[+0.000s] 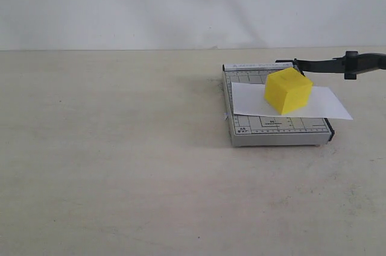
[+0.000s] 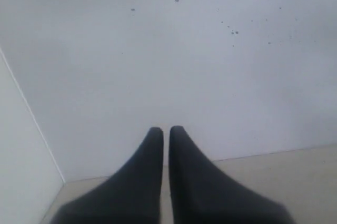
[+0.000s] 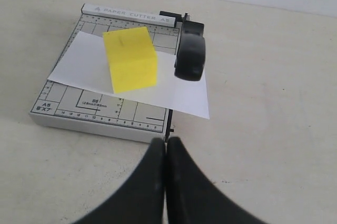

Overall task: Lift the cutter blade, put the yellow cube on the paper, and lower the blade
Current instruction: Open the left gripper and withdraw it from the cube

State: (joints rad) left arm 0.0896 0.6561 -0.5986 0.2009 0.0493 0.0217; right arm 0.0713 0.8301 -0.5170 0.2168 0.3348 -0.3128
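The yellow cube rests on the white paper, which lies across the grey cutter board and overhangs its right side. The cutter blade is raised, its black arm and handle held above the board's right edge. In the right wrist view, the cube, the paper and the blade's rounded handle lie ahead of my right gripper, which is shut, empty and well above the table. My left gripper is shut on nothing and faces a bare wall. Neither gripper shows in the exterior view.
The board sits right of centre on a beige tabletop. A white wall runs behind the table. The left wrist view shows only the wall and a strip of table.
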